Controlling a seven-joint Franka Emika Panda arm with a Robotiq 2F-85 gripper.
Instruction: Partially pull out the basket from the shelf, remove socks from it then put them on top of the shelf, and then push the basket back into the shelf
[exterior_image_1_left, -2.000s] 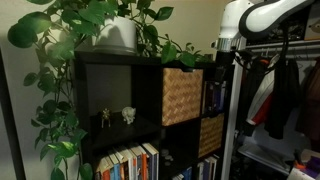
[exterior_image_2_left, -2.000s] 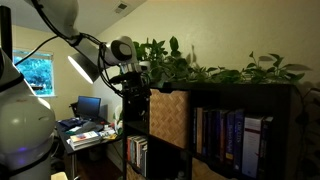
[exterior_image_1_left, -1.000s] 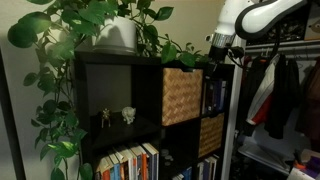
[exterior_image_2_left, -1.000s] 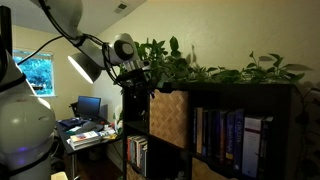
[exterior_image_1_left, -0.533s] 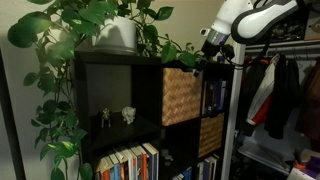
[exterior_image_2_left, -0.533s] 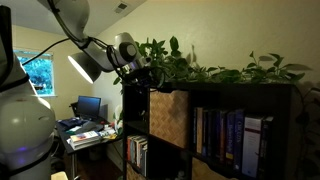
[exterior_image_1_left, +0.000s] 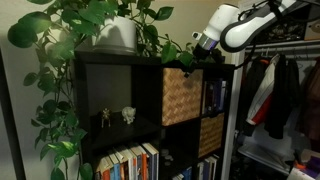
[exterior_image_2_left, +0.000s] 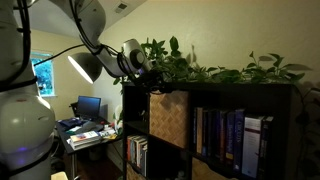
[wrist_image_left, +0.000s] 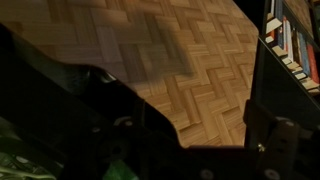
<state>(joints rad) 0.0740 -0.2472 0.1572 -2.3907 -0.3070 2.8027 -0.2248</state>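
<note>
Your gripper (exterior_image_1_left: 193, 52) hangs released above the top edge of the shelf (exterior_image_1_left: 120, 62), its tip by the top front edge of the basket. In the wrist view the dark fingers (wrist_image_left: 108, 112) stand wide apart with only the basket's weave (wrist_image_left: 170, 50) showing between them, so you are grasping nothing. Just below the gripper, the basket (exterior_image_1_left: 182, 95) sits in its upper cubby, light tan and checkered, and the gripper is clear of it. In an exterior view a darker woven basket (exterior_image_1_left: 210, 135) fills the cubby diagonally below it. Two small figurines (exterior_image_1_left: 115, 116) stand in the next cubby over, with books (exterior_image_1_left: 130, 162) below them. Clothes on a rack (exterior_image_1_left: 285, 90) hang beside the shelf.
</note>
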